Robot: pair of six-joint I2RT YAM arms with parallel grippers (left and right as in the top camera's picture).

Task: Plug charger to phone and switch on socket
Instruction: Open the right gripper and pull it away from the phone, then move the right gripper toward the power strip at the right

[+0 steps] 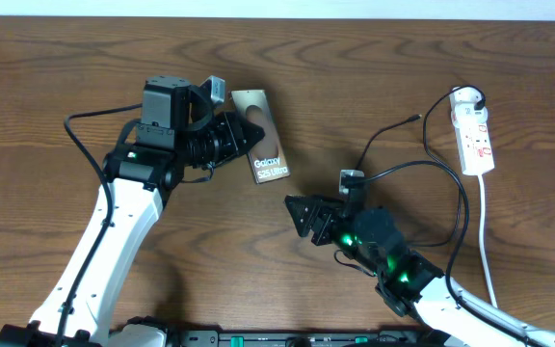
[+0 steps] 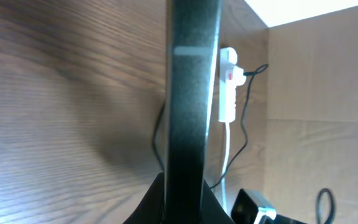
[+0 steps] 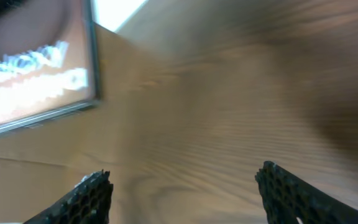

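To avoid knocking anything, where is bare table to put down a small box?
Free: the table's left end, beyond the left arm; also the strip between phone and charger loop. Crowded: the right side, where the charger winds between the socket and the right arm.

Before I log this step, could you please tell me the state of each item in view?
phone: held by left end effector, no cable in it
charger: tip lying free, away from phone
socket: switch position unreadable
right end effector: open, empty
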